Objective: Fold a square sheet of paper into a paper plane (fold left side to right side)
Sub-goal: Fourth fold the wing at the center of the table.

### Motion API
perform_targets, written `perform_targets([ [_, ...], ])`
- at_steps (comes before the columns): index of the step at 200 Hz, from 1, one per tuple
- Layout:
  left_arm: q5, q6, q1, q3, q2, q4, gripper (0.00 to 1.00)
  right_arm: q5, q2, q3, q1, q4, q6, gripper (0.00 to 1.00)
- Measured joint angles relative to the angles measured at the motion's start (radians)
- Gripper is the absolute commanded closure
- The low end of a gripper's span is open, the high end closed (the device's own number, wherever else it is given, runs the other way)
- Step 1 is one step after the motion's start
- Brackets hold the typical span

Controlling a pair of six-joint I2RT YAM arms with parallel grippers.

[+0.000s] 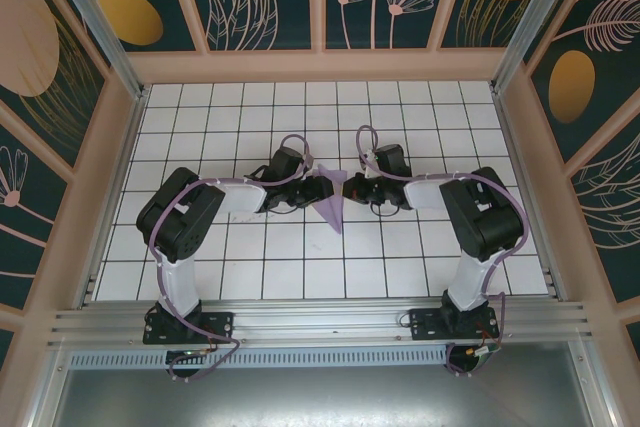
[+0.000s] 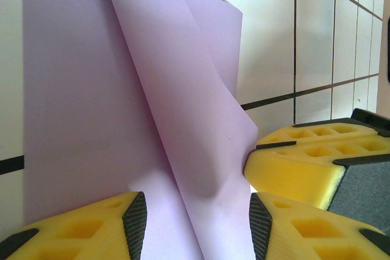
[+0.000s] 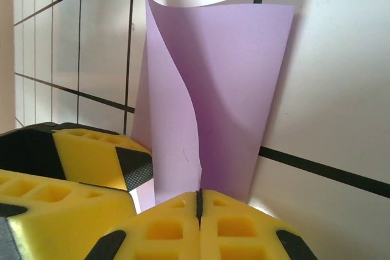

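At centre frame above the gridded worktop point(image 1: 400, 277), the part-folded lavender sheet point(image 1: 331, 209) is nipped at its right edge by the clenched right pincer point(image 3: 198, 211), the left pincer point(image 2: 196, 214) straddling it released; the left-to-right fold appears under way, next requiring the raised flap pressed flat.

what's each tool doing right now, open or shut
left tool: open, straddling the purple paper, not clamped
right tool: shut on the purple paper
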Motion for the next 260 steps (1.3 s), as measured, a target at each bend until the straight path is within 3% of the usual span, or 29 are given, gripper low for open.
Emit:
perform_targets([
  [137, 0.000, 0.000, 0.000, 0.000, 0.000, 0.000, 0.48, 0.045, 0.047, 0.045, 0.016, -0.064, -0.026, 1.00],
  [260, -0.004, 0.000, 0.000, 0.002, 0.000, -0.001, 0.48, 0.075, -0.001, 0.040, 0.036, -0.086, -0.026, 1.00],
])
